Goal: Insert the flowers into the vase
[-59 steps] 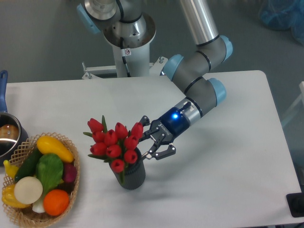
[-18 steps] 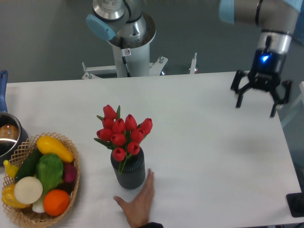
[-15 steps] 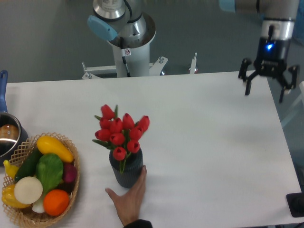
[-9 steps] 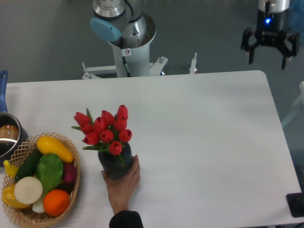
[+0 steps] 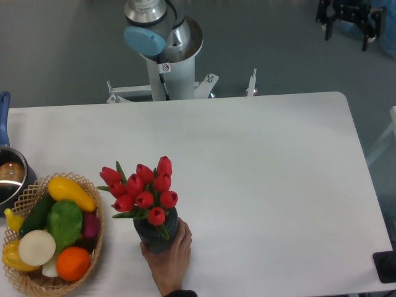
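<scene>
One bunch of flowers (image 5: 143, 192), red tulips with green leaves, stands in the vase (image 5: 155, 236) on the white tabletop (image 5: 266, 185), near its front edge. A person's bare hand (image 5: 168, 260) cups the vase from the front, touching its ribbed wall. The robot's hand (image 5: 346, 36) hangs far off at the top right, beyond the tabletop, fingers spread and grasping nothing. A wicker basket (image 5: 94, 247) of vegetables sits left of the vase. A small sticker (image 5: 164, 67) on the robot's base is too small to read.
</scene>
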